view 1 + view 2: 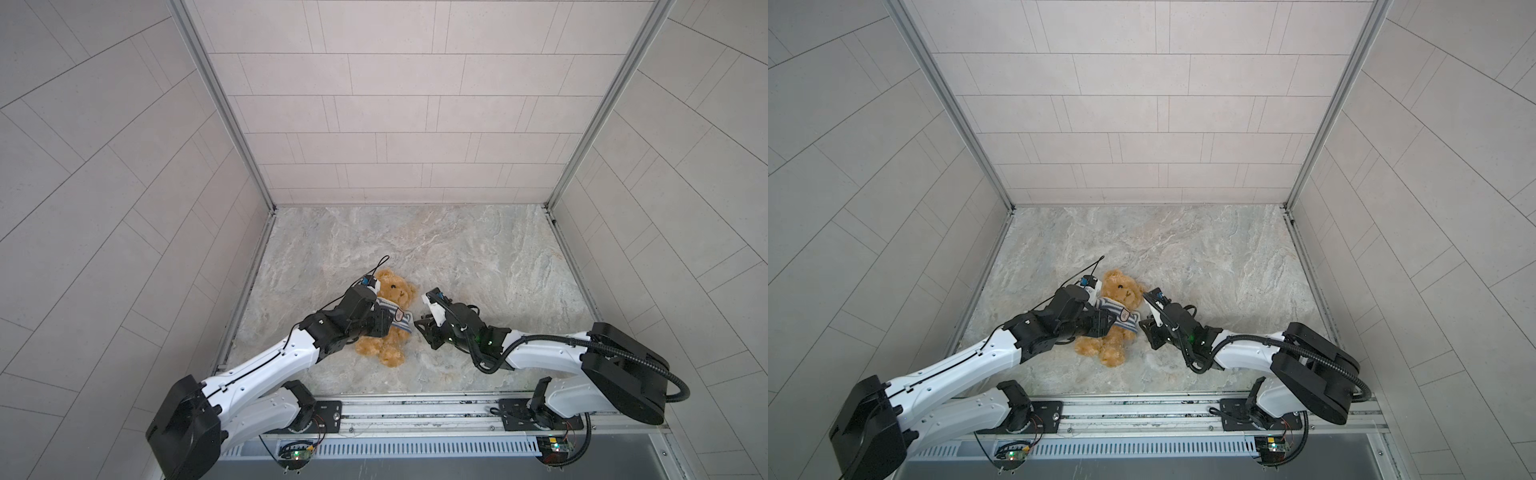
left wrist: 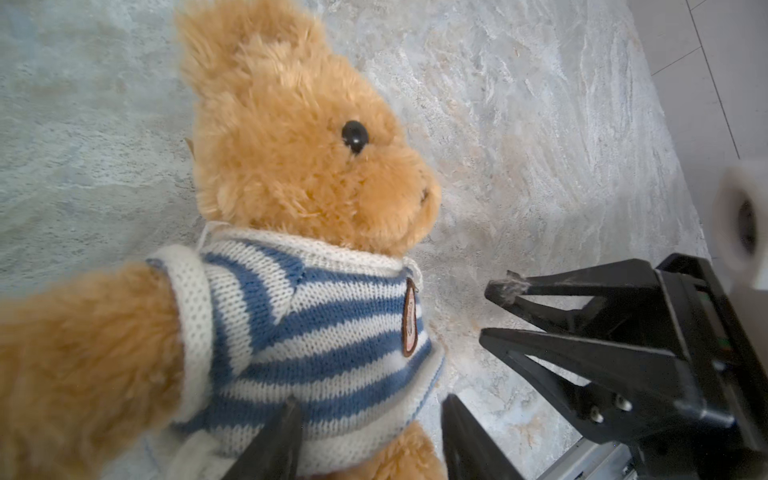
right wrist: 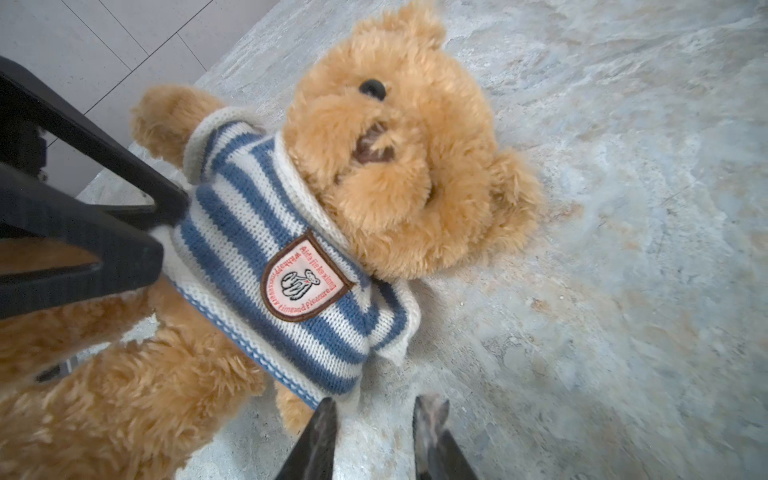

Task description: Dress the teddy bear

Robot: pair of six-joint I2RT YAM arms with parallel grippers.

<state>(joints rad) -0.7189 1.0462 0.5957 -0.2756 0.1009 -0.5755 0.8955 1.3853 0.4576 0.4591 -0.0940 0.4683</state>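
The teddy bear is lying face-up on the counter, shirt on. Left gripper is reaching low over its hem, jaws spread; right gripper is pointing in alongside, jaws parted.

The left arm and right arm are clad in white shells with black joints; the right gripper is built of black triangular frames.
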